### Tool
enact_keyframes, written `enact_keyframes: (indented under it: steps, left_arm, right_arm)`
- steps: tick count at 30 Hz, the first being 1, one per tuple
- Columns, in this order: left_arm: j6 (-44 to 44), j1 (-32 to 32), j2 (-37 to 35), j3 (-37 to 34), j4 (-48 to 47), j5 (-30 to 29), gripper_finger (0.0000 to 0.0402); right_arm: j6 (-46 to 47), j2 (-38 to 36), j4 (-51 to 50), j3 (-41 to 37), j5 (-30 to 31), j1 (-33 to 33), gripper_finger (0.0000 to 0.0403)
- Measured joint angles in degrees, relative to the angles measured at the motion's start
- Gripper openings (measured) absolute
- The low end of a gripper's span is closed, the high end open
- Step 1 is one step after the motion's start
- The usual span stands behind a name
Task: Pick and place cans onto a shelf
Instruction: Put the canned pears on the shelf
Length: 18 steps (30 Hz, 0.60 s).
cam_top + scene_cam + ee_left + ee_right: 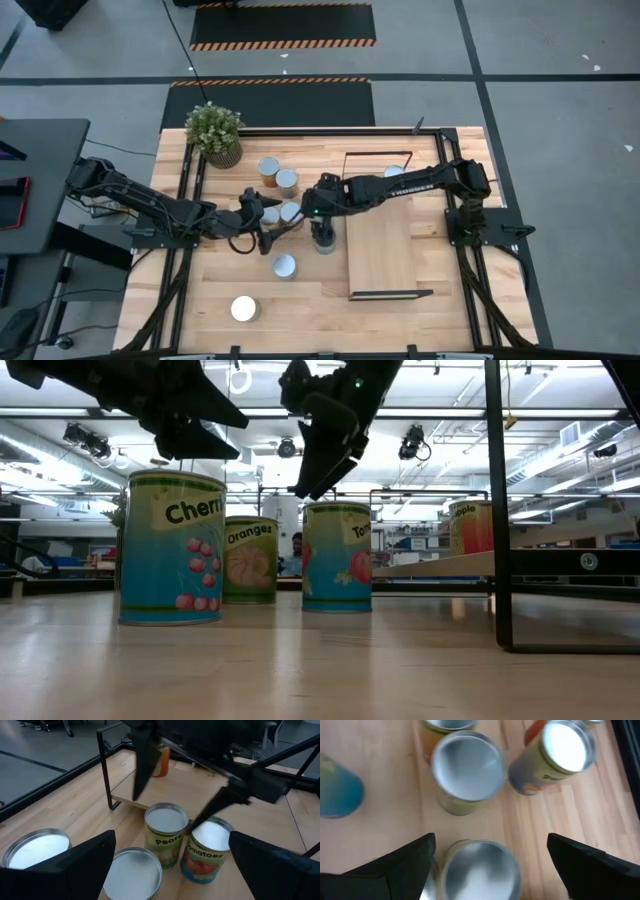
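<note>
Several cans stand on the table: a pair near the plant, three more under the grippers, one nearer and a white-topped one nearest. Another can stands on the shelf, a light board with black end frames. My right gripper is open above a can, one finger on either side of it. My left gripper is open just left of it, over a neighbouring can. The Pears can and the Tomatoes can stand side by side.
A potted plant stands at the far left corner. A black frame runs along the table's edges. The shelf's near end frame stands upright. In the low view a Cherries can and an Oranges can stand at the left.
</note>
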Motion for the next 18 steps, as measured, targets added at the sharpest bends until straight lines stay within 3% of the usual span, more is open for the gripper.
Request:
enact_keyframes:
  steps: [8, 18]
  left_arm:
    - [0.0, 0.0, 0.0, 0.0, -0.1, 0.0, 0.0396]
    - [0.4, 0.0, 0.0, 0.0, -0.3, 0.0, 0.0396]
  right_arm:
    - [0.6, 0.0, -0.3, -0.1, -2.0, -1.8, 0.0391]
    - [0.7, 0.0, 5.8, -6.9, -3.9, -3.6, 0.0391]
